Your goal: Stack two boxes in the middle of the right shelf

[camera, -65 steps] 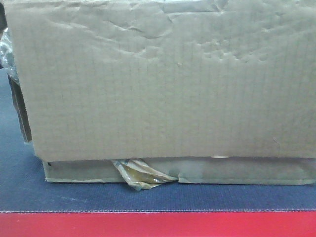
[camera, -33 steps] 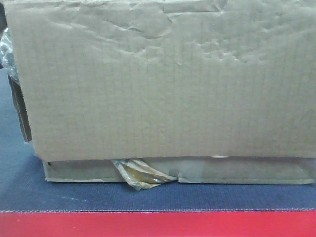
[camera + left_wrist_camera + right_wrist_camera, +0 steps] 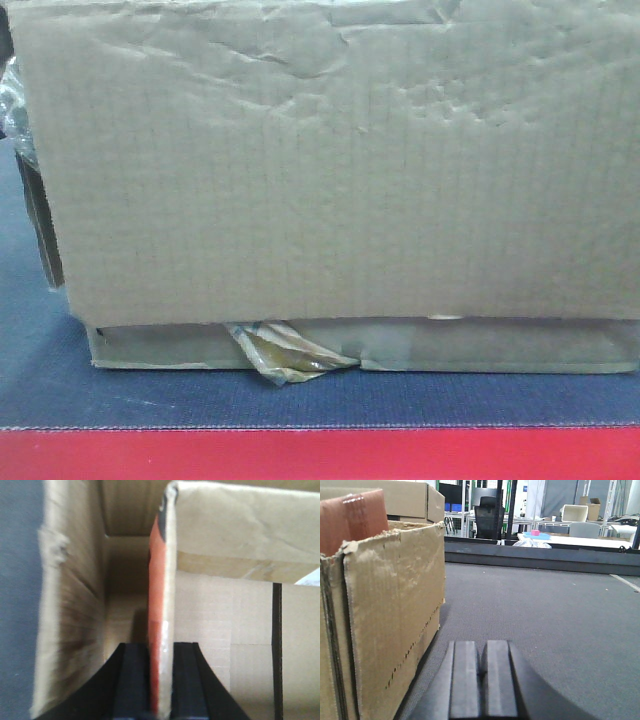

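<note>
The large box (image 3: 330, 170), brown cardboard with a dented face, rests on the grey surface. A crumpled yellowish tape scrap (image 3: 285, 355) sticks out below that face. My left gripper (image 3: 160, 647) is shut on an upright flap (image 3: 165, 580) of the large box; that flap is orange on one side. The open inside of the box lies beyond it. My right gripper (image 3: 481, 650) is shut on nothing, low over the grey surface just right of the large box (image 3: 395, 615). The right shelf middle is out of view.
The large box stands on a grey felt-like surface (image 3: 200, 400) with a red front edge (image 3: 320, 455). A low dark ledge (image 3: 545, 560) bounds the surface far back, with an office chair (image 3: 487, 515), tables and racks behind it.
</note>
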`<state>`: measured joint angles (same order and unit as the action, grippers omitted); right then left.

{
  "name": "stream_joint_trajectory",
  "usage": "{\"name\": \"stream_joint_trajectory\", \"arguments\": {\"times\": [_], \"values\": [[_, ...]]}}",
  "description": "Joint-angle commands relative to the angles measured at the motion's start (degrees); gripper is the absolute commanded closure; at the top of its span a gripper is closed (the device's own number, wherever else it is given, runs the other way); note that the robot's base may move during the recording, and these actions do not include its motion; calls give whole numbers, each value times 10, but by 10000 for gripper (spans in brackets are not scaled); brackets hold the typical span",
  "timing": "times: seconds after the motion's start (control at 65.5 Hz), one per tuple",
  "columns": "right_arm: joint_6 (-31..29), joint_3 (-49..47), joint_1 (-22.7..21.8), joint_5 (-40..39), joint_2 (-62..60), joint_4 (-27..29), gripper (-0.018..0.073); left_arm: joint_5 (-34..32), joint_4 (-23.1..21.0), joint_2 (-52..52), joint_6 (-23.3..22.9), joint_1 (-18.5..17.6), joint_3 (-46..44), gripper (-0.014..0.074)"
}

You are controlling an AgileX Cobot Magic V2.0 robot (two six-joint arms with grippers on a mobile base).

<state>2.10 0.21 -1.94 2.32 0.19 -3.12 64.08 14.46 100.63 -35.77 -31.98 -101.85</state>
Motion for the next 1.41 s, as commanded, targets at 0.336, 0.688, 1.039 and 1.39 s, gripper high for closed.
{"name": "stream_joint_trajectory", "arguments": {"times": [0.336,0.688,1.039,1.39], "values": [[-1,-2,-3,-11,-2,2,721,-45,-14,-4,-9,-4,12,338],[-1,-2,-3,-11,-2,2,721,13,-11,-8,19,-4,-80,288],[-1,-2,-3,-11,-2,2,721,59,26,-20,57,29,-104,288],[-1,-2,-3,-11,-2,2,721,59,-39,-22,73,64,10,288]]}}
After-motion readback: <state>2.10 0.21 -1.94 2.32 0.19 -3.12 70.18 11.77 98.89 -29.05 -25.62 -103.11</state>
